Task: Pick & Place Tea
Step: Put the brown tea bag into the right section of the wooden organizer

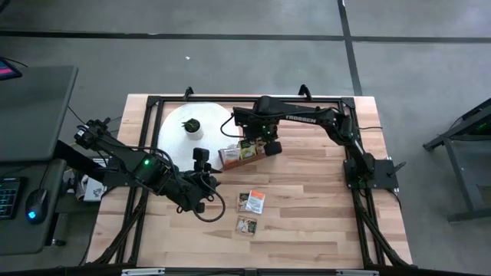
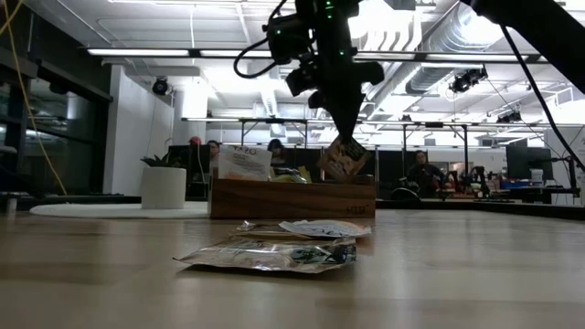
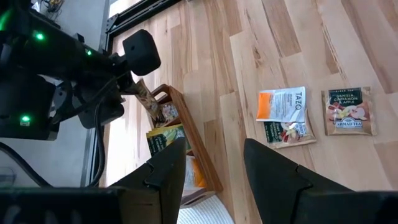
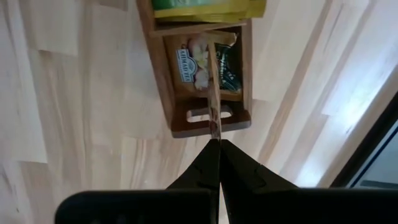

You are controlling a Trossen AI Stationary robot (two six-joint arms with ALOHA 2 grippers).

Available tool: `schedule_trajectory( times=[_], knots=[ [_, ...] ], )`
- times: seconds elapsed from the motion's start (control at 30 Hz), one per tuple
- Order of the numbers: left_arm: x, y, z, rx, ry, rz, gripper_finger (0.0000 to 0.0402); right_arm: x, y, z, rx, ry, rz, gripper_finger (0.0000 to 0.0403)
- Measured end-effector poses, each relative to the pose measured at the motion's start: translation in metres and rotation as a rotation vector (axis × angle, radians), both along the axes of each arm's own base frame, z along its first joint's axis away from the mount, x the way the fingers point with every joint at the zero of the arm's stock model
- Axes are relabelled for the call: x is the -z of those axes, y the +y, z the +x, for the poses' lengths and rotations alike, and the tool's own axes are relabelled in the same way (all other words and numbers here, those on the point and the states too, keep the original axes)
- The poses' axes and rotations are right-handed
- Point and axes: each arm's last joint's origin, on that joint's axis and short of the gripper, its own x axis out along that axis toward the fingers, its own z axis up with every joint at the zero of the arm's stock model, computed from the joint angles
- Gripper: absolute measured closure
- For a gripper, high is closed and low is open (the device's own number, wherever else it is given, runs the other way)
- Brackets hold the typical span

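R gripper [image 4: 214,144] pinches a sachet [image 4: 214,93] edge-on, fingers pressed tight on it, hanging just above the end compartment of the box [image 1: 239,154]; that slot already has sachets in it. Step in hand looks like the place. Next: lower straight into the slot, then release, keeping clear of the box wall. Three more sachets [image 1: 252,202] lie flat on the table [image 1: 307,230], apart from the box. L gripper [image 3: 214,168] waits near them, jaws spread, holding nothing
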Motion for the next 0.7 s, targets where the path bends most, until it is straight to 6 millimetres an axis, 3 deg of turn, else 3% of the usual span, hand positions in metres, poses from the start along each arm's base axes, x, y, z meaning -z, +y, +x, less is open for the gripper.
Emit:
schedule_trajectory(
  times=[0.33,0.7],
  knots=[
    [0.0,0.0,0.0,-0.004,-0.001,-0.004,0.0244,0.001,0.003,0.001,-0.028,-0.003,0.017,0.0403],
    [0.0,0.0,0.0,-0.014,-0.006,-0.016,0.0244,0.019,0.004,-0.005,-0.054,0.084,0.023,0.0403]
  ],
)
